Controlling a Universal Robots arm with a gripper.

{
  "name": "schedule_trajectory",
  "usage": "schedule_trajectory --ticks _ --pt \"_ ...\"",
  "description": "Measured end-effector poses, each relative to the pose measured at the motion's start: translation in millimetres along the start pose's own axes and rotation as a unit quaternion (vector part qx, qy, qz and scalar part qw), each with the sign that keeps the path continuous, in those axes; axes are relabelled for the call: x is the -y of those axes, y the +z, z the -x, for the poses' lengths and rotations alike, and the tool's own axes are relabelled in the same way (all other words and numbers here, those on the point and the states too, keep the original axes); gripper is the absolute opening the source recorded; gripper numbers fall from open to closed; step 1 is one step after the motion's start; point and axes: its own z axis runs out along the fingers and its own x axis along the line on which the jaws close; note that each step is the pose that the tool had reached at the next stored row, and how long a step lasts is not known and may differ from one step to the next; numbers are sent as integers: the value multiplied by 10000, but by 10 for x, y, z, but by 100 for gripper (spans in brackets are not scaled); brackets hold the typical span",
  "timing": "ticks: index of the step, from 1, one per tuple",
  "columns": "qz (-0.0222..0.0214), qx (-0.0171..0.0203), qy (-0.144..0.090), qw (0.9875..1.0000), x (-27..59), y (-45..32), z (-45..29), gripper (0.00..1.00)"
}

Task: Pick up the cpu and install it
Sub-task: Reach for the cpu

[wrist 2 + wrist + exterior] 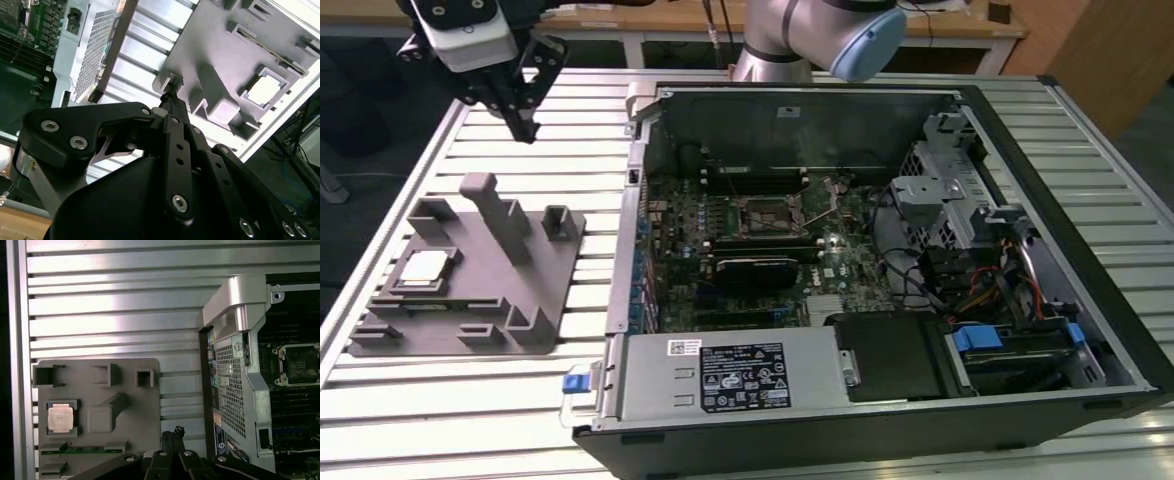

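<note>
The cpu (pixel 427 268) lies flat, silver top up, in a square recess of the grey fixture (pixel 520 300), on the side of the fixture toward the exterior view's left; in the first wrist view the cpu (pixel 60 416) shows its pale metal lid inside a thin tan rim, and in the second wrist view the cpu (pixel 263 90) sits in the same pocket, nothing touching it; the fixture (pixel 145 405) carries several upright posts and open slots, and a green strip that looks like a memory stick (pixel 75 450) lies in a slot just beside the chip; the fixture rests on a slatted aluminium table (pixel 587 100); the gripper (pixel 524 130) hangs above the bare slats on the far side of the fixture in the exterior view, well apart from the cpu, its black fingers pointing down; in both wrist views the gripper (pixel 172 432) (pixel 169 95) has its jaws drawn together at the tips with nothing between them; on the exterior view's right of the fixture an open computer case (pixel 1121 330) lies on its side, the green motherboard (pixel 734 260) exposed inside it; the cpu socket (pixel 767 212) near the board's middle stands bare, and the first wrist view shows that socket (pixel 300 365) framed by its metal bracket; the arm (pixel 814 30) rises behind the case.
</note>
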Motion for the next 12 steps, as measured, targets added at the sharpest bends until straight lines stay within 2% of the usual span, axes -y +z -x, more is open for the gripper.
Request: schedule_trajectory --ticks 12 --pt "0 0 0 10000 22 39 -264 11"
